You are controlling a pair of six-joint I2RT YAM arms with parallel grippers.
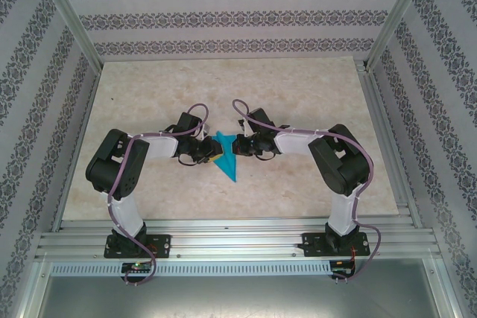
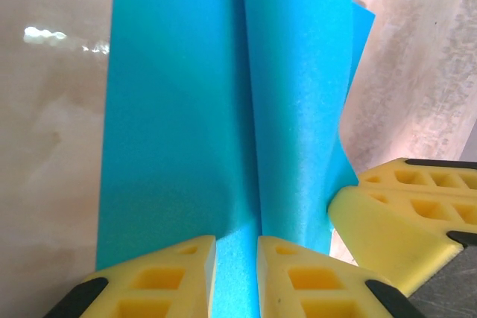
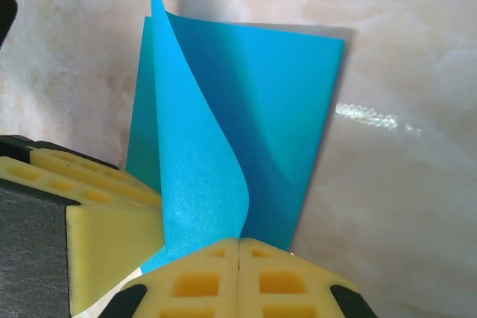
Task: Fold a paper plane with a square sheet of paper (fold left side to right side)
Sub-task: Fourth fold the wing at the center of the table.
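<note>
Touching both jaws, the paper plane [image 1: 227, 161] lies between.

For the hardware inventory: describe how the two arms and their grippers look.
The left arm and right arm have white shells, black joints and black base plates, each trailed by a lilac cable. The left gripper and right gripper carry yellow fingers moulded with rectangular pockets, black at the corners.
</note>
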